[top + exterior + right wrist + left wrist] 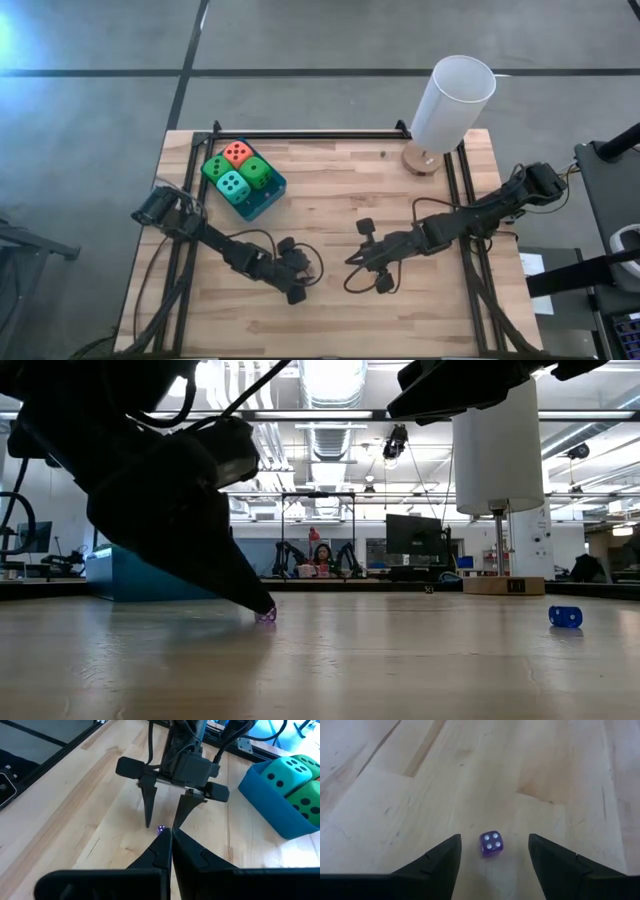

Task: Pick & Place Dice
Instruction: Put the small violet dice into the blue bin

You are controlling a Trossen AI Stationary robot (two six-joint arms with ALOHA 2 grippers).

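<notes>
The table (pixel 400 300) carries a white cylinder (pixel 452 103) on a wooden base at the far right and a blue tray (pixel 268 199) at the far left, in which four dice (pixel 238 170) are packed: one orange-red, two green, one teal. The left gripper (pixel 163 822) is lowered to the wood with its jaws apart, and a small purple die (pixel 491 843) is seen lying loose between the tips, touched by neither. The right gripper (pixel 171 840) is held opposite it with its jaws together, and a small blue die (pixel 565 616) lies apart on the table.

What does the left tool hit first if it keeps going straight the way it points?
The left tool points down at the wooden table with a small translucent purple die lying between its open fingers. Going straight on, the fingertips would likely meet the tabletop on either side of the die; depth is unclear.
</notes>
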